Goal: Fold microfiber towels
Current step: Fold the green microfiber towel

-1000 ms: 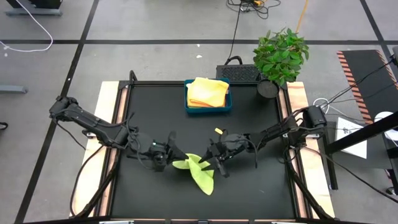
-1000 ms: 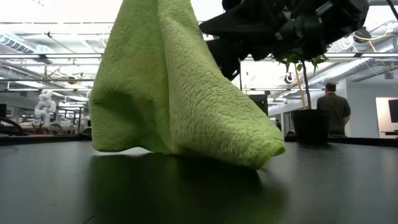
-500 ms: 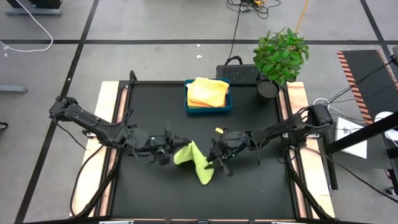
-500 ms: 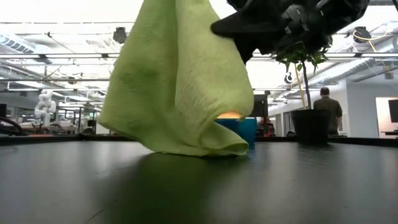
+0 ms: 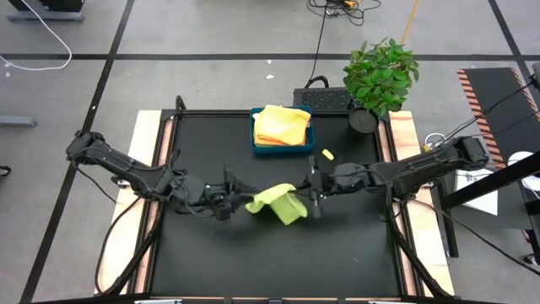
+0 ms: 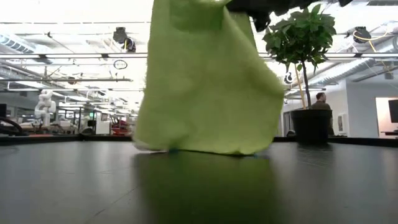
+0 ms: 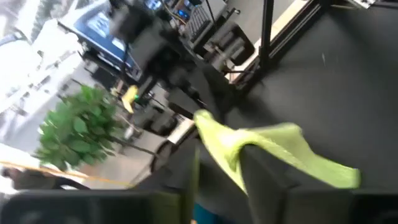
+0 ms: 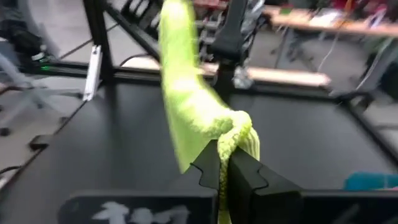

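Observation:
A lime green microfiber towel (image 5: 277, 203) hangs between my two grippers over the middle of the black table (image 5: 211, 253). My left gripper (image 5: 240, 203) is at the towel's left end, its fingers apart in the left wrist view. My right gripper (image 5: 309, 194) is shut on the towel's right end. In the low view the towel (image 6: 205, 81) hangs as a broad sheet down to about table level; whether its lower edge touches, I cannot tell. More towels, pale yellow and orange-yellow (image 5: 281, 123), lie folded in the blue tray (image 5: 256, 143). My left gripper's fingers stand apart at the towel's left end (image 7: 227, 146), which lies over one finger (image 7: 270, 180). The fingers come about level from the table's left. Whether they still pinch the cloth, I cannot tell. My right gripper pinches a bunched edge of the towel (image 8: 235, 138) between its two shut fingers (image 8: 245, 171). The fingers come about level from the table's right. From there the cloth runs up and away toward the left gripper, sagging a little.
The blue tray stands at the table's far edge in the middle. A potted plant (image 5: 380, 76) is at the far right corner. A person (image 6: 321, 106) stands far off in the room behind. Bare black table lies near and to both sides.
My right gripper has taken hold of the towel's low end where it lay on the table, then risen and moved toward the far right. That end has come up off the table, so the towel now hangs spread between both grippers instead of draping down from the left one.

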Action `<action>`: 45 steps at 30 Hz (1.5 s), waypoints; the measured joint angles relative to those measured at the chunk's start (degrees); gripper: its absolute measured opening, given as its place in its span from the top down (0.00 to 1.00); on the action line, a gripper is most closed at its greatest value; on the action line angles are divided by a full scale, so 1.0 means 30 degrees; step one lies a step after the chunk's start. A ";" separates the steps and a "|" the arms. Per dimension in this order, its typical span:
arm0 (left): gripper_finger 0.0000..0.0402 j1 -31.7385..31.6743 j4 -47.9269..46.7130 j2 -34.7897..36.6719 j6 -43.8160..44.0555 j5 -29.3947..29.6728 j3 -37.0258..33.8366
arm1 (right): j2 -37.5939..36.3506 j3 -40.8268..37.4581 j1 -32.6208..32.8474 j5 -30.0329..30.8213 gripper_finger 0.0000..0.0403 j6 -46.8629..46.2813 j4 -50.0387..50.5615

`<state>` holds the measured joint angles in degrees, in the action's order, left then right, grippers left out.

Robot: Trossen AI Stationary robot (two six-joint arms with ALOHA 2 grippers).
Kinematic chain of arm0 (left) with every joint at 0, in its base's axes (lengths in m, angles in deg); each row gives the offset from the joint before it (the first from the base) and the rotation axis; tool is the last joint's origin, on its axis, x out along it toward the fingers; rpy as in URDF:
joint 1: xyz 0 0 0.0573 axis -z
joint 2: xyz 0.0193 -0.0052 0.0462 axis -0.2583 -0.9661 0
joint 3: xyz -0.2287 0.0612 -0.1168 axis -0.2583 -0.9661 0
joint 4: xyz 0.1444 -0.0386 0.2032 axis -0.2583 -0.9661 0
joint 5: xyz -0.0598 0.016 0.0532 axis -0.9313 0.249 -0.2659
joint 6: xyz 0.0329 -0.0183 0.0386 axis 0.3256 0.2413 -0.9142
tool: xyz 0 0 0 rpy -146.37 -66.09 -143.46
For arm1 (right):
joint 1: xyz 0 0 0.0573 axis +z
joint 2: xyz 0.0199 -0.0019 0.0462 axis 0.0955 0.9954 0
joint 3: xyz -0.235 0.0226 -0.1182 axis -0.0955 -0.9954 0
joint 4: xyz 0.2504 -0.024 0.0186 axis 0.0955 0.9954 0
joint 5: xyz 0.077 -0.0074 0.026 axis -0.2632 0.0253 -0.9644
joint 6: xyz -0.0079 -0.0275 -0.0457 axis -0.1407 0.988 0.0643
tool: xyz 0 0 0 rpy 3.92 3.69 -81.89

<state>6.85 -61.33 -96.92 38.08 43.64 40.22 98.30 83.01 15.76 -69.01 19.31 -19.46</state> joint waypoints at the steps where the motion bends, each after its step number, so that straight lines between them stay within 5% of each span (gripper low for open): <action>1: 0.67 0.0000 -0.0125 -0.0007 0.0431 0.0001 0.0000 | -0.0205 0.0000 0.0056 0.0387 1.00 0.0454 -0.0070; 9: 0.32 0.0140 -0.0553 0.0000 0.4469 -0.0414 0.0000 | -0.0388 0.0000 0.0971 0.4737 1.00 0.4036 -0.0344; 14: 0.23 -0.0121 -0.2154 -0.0328 1.0132 -0.4234 0.0001 | 0.0510 0.0000 0.1689 0.5232 1.00 0.4513 -0.0231; 19: 0.23 -0.0197 -0.2786 -0.1838 1.5854 -0.3858 -0.0027 | 0.1820 0.0000 0.2005 0.5245 1.00 0.4502 -0.0241; 27: 0.28 -0.0197 0.2532 -0.5819 2.1645 -0.3086 -0.1427 | 0.2678 0.0000 0.1954 0.5265 1.00 0.4066 -0.0700; 35: 0.29 0.0690 0.7709 -0.9684 2.2789 0.1374 -0.1473 | 0.2678 0.0000 0.1947 0.6732 1.00 0.3880 -0.1237; 40: 0.29 0.0997 0.8038 -1.0434 2.4400 0.4294 -0.1479 | 0.2678 0.0000 0.1940 0.7669 1.00 0.3721 -0.1374; 45: 0.29 0.0620 0.8007 -1.0469 2.5125 0.4168 -0.1479 | 0.2678 0.0000 0.1940 0.7698 1.00 0.3758 -0.1585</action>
<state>8.71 -37.31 -128.32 113.46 56.14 35.79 106.33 83.01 21.58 -45.92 30.58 -24.21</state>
